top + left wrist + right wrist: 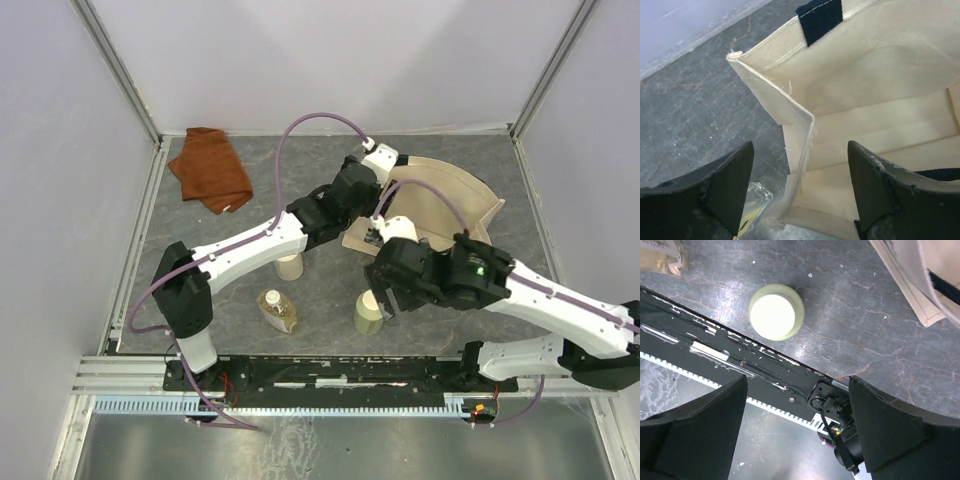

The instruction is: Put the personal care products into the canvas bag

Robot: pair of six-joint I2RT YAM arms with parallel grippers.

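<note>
The canvas bag (pixel 445 200) lies at the back right with its mouth facing up. My left gripper (pixel 362 222) is open at that mouth. In the left wrist view (pixel 800 147) the bag's side wall (pixel 790 110) stands between the spread fingers, untouched. The clear square bottle (pixel 754 207) shows just outside the bag. My right gripper (pixel 385 295) is open and empty (pixel 797 382), above and beside the olive-green bottle (pixel 369 312) (pixel 776 311). The amber flat bottle (pixel 278 310) lies near the front. The cream cylinder (pixel 289 265) stands partly under the left arm.
A rust-brown folded cloth (pixel 210 168) lies at the back left. The black front rail (pixel 715 345) runs just past the olive-green bottle. Metal frame posts and walls enclose the grey table (pixel 300 160).
</note>
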